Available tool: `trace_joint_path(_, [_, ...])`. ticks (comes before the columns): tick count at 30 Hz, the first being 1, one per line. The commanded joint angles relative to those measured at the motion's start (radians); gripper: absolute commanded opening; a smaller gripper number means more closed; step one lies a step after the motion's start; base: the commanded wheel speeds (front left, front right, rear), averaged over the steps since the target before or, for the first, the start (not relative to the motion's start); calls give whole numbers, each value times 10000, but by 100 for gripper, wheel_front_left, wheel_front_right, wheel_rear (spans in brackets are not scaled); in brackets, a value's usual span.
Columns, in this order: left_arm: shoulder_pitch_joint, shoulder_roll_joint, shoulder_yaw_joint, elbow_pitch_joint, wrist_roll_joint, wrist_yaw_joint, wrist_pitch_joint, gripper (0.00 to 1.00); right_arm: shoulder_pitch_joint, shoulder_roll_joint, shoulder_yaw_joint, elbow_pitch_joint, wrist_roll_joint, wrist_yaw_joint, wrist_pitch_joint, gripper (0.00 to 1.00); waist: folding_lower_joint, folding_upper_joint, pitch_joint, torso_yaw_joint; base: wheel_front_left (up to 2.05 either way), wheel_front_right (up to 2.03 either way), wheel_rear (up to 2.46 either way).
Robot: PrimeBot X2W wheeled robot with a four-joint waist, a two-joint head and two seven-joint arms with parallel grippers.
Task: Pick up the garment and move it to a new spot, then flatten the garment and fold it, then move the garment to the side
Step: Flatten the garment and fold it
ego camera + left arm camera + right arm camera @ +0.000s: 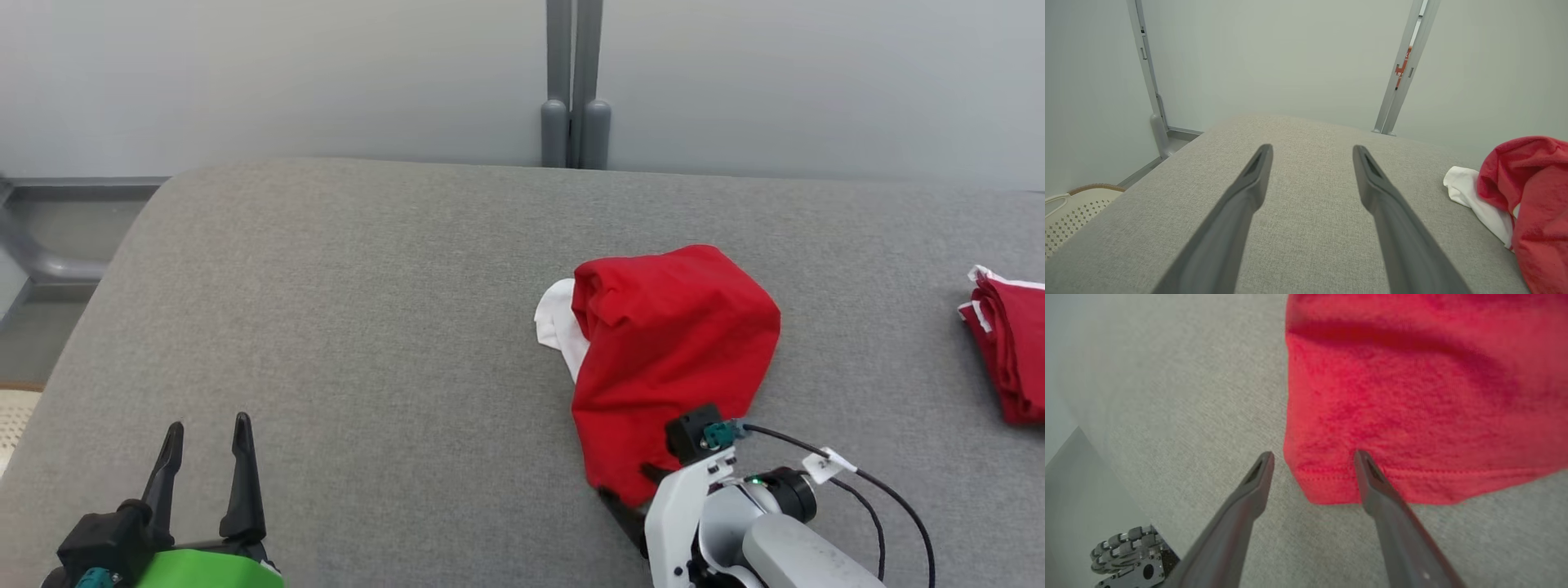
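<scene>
We saw the red garment (673,351) lying bunched a little right of the middle of the grey table (367,327), with a white part (559,327) showing on its left side. Our right gripper (1313,453) stood at the garment's near hem, toward the table's front edge. Its fingers were spread wide, one over the hem and one over bare table, gripping nothing. Our left gripper (208,421) hovered over the table's front left corner, wide open and empty. A second red pile (1008,351) lay at the table's right edge.

Dark tapered fingers (243,465), green left wrist (208,569), white right forearm (788,555)
</scene>
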Motion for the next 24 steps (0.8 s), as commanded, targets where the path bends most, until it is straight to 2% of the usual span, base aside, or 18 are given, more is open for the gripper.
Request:
trace_joint_path(1, [-160,-34,-6,42,-59,-36,9,100,-147,123,-47,246,-315,0,214,100,0,0,39,441,0,0,0])
trace_joint_path(2, [-185,-50,-23,94,-48,-58,4,100,-220,203,-212,480,-524,-2,300,90,0,0,38,480,0,0,0])
trace_joint_path(3, [-205,-56,-32,133,-41,-66,-1,100,-260,251,-327,641,-752,-3,340,66,0,0,38,498,0,0,0])
trace_joint_path(4, [-223,-59,-31,183,-55,-68,-6,100,-261,301,-466,788,-1010,-3,359,37,0,0,36,508,0,0,0])
trace_joint_path(6, [-222,-68,10,233,-81,-44,-15,100,-248,433,-675,881,-1285,-3,214,0,0,0,20,466,0,0,0])
trace_joint_path(10, [-190,-40,84,326,-114,-60,-41,100,-345,582,-946,709,-1564,-3,-101,0,0,0,-51,211,0,0,0])
trace_joint_path(15, [-158,29,78,294,-51,-53,-54,100,-442,663,-1520,-30,-1308,-3,-761,0,0,0,-151,-177,0,0,0])
trace_joint_path(20, [-170,86,89,196,-3,-22,-59,100,-529,372,-2918,-1285,-694,-5,-1318,0,0,0,-119,-657,0,0,0])
trace_joint_path(24, [-299,99,-31,116,36,-58,-1,100,-582,-67,-4246,-1983,-370,-3,-1221,0,0,0,139,-969,0,0,0])
